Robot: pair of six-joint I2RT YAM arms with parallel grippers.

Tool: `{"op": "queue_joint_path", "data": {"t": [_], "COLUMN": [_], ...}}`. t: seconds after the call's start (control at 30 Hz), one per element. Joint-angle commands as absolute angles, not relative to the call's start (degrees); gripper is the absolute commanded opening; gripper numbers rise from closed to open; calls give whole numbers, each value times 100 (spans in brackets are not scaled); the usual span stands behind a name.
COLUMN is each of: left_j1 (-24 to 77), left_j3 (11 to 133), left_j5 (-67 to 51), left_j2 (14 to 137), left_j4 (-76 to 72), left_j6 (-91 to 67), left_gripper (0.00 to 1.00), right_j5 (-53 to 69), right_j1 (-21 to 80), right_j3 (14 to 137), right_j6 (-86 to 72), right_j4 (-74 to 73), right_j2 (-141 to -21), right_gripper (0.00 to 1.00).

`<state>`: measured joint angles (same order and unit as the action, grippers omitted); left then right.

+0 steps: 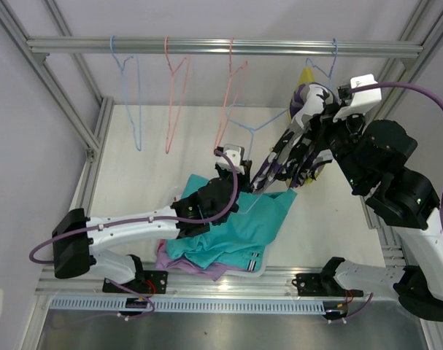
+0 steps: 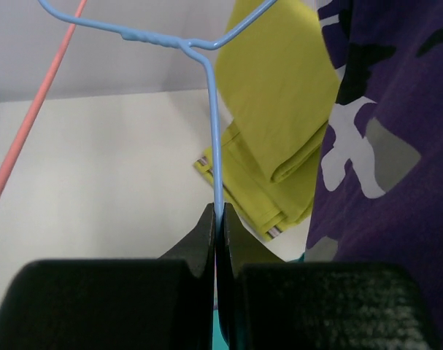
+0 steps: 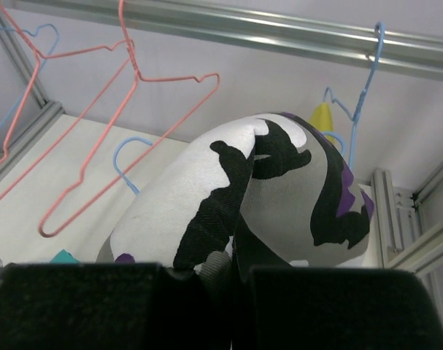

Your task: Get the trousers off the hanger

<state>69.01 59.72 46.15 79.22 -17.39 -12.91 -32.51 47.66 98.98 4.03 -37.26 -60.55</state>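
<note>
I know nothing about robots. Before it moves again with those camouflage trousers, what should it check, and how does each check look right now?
1. The left gripper is shut on the blue hanger: ok.
2. The right gripper is shut on the camouflage trousers: ok.
3. The camouflage trousers are fully off that hanger: cannot tell.
4. A pile topped by the teal trousers lies on the table for the drop: ok.
5. The mustard trousers are off too: not ok, they hang near the rail.
</note>
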Motion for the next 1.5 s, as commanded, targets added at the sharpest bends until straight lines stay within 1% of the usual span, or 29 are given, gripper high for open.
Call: {"op": "queue_joint_path", "data": {"t": [0.0,0.17,0.27,0.43,0.6,0.77,0.9,0.97,1.03,1.13,1.2,1.33,1.47], "left_j1": [6961,6961,6970,7066,7181,7225,7233,7233,7233,7233,7233,7225,7216], "left_j3": [5390,4905,4957,5106,5572,6424,6662,6513,6232,6048,5863,5678,5905], "left_j5": [3781,3603,3674,4059,4455,4948,4983,4913,4852,4922,5001,5063,5071], "left_j2": [7708,7603,7707,7936,8270,8735,9009,8965,8886,8711,8465,7973,7673], "left_j4": [-2907,-3418,-3139,-3103,-2848,-1840,-1880,-2152,-2671,-2909,-3040,-3155,-2822], "left_j6": [-1046,-1037,-1072,-1011,-1098,-1520,-1573,-1670,-1731,-1749,-1662,-1468,-1406], "left_gripper": [1,0,0,0,0,0,1,0,0,1,0,1,0], "right_j5": [-3050,-3120,-3129,-3111,-2945,-2699,-2505,-2470,-2426,-2338,-2224,-2066,-1890], "right_j1": [4781,4781,4781,4781,4781,4781,4808,4825,4825,4825,4825,4825,4834], "right_j3": [10887,11372,11522,11646,11523,11461,11680,11707,11646,11523,11216,10566,9855], "right_j6": [70,254,272,185,0,-413,-545,-615,-676,-817,-940,-1133,-1257], "right_j4": [-2302,-2469,-2479,-2496,-2435,-2356,-2426,-2452,-2435,-2522,-2601,-2602,-2742], "right_j2": [-6073,-6354,-6407,-6504,-6513,-6513,-6600,-6618,-6540,-6434,-6267,-5854,-5573], "right_gripper": [0,0,0,0,0,0,0,0,0,0,0,0,0]}}
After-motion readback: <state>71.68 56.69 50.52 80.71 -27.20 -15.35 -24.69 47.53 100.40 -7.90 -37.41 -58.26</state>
